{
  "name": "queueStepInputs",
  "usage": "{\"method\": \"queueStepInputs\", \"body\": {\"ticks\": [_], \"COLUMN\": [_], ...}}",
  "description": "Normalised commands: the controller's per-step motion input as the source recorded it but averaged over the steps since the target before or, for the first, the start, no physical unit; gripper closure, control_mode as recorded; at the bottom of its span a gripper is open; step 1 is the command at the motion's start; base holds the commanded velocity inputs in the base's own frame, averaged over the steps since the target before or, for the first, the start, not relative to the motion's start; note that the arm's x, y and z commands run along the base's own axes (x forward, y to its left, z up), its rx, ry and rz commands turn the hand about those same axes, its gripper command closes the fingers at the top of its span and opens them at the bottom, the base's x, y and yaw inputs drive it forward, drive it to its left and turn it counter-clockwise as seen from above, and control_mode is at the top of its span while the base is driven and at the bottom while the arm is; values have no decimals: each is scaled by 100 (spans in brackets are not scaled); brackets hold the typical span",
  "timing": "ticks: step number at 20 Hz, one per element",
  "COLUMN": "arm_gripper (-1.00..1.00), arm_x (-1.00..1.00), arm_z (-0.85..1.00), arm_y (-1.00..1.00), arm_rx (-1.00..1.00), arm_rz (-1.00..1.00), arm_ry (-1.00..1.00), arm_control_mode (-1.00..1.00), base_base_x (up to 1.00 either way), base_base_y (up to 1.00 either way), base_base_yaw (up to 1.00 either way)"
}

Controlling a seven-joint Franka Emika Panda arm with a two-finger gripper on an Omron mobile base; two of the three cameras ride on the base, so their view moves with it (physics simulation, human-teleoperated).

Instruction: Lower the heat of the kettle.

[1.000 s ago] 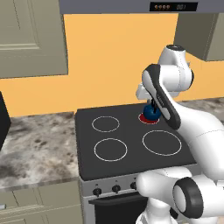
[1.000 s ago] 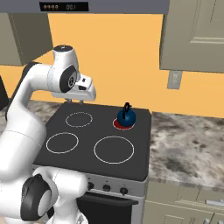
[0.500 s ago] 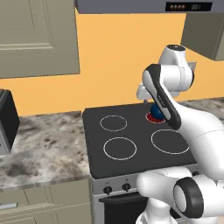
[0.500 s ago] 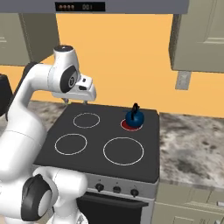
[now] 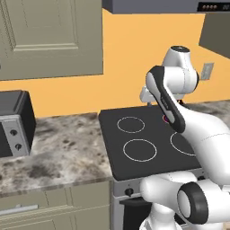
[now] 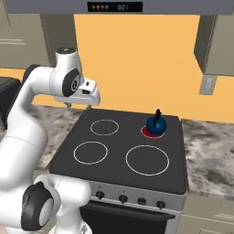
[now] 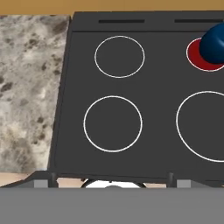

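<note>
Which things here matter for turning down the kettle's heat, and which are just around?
For the job:
small glossy dark-blue kettle
glowing red burner
stove knobs
open claw

Just around:
grey microwave
speckled stone counter
wall outlet

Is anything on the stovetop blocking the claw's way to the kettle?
Nothing visible does. The claw hangs open above the stove's front left part; the kettle sits on the red burner at rear right, with bare stovetop between.

The dark-blue kettle (image 7: 215, 44) sits on a glowing red burner (image 7: 200, 59) of the black stovetop (image 7: 157, 100) beside a granite counter (image 7: 28, 83)
</note>
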Motion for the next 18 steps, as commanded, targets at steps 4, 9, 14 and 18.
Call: {"method": "queueStepInputs", "body": {"ticks": [4,9,14,18], "arm_gripper": [-100,-100,-100,-100], "arm_x": [0,0,0,0], "arm_z": [0,0,0,0], "arm_y": [0,0,0,0], "arm_rx": [0,0,0,0], "arm_rz": [0,0,0,0], "arm_ry": [0,0,0,0], "arm_control_mode": [100,100,100,100], "base_base_x": [-6,-5,-1,0], "base_base_y": [55,55,49,47], "base_base_yaw": [0,0,0,0]}}
